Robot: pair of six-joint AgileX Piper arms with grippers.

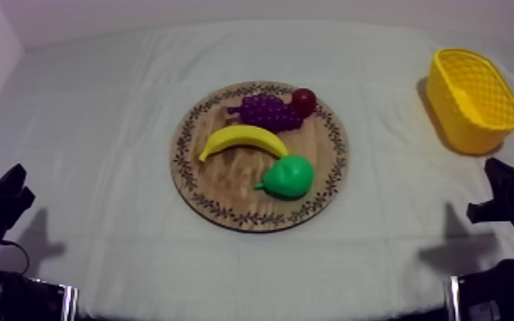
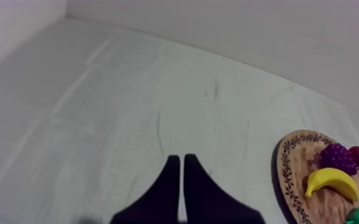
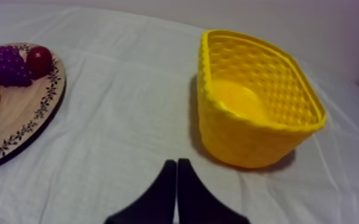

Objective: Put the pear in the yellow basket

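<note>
Look: pear [image 1: 288, 177] green, glossy, squat, with a small stem nub.
Place: on wooden board [image 1: 218, 183], just beside banana [image 1: 242, 139] end; yellow basket [image 1: 464, 128] well apart.
Grippers: left gripper [image 2: 179, 164] and right gripper [image 3: 176, 167], fingers pressed together, empty.
Cut off: most of pear in both wrist views.

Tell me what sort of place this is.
Probably a robot test bench: a table under grey-white cloth, a round wooden board with patterned rim holding a green toy pear, a yellow basket.
</note>
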